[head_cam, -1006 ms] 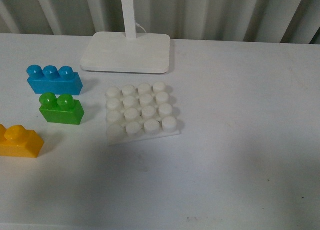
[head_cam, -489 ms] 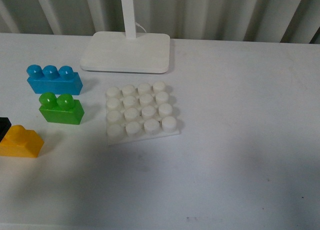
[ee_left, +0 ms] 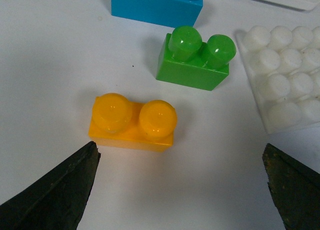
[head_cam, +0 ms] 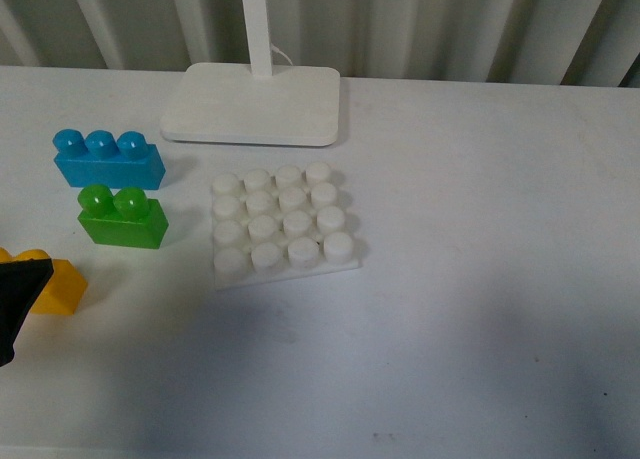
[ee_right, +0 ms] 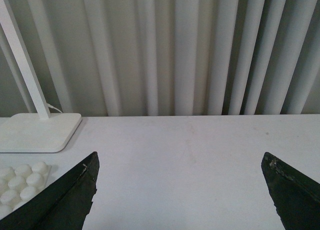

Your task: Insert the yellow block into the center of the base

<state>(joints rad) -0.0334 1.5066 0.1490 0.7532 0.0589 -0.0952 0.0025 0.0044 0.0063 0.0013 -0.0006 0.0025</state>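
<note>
The yellow block (head_cam: 62,284) sits studs-up on the white bench (head_cam: 480,299) at the far left of the front view, apart from the base (head_cam: 283,222) and not yet placed on it. A dark finger of the left gripper (ee_left: 180,152) covers part of the block from the front. In the left wrist view its jaws stand wide open, empty and touching nothing. The block (ee_left: 134,124) lies just ahead of the gap between them, both of its 2 round studs in plain sight.

A green brick (head_cam: 123,217) with 2 studs rests just beyond the yellow one, and a blue brick (head_cam: 107,159) with 3 studs lies beyond that. The base, a white plate with a 4-by-4 grid of studs, lies flat to the right of the green brick, all 16 studs bare. Behind it stands a smooth white slab (head_cam: 252,104) carrying a pole.

The right gripper (ee_right: 179,157) hangs over bare bench, its jaws also spread wide and holding nothing, facing a pleated pale curtain (ee_right: 200,49).
</note>
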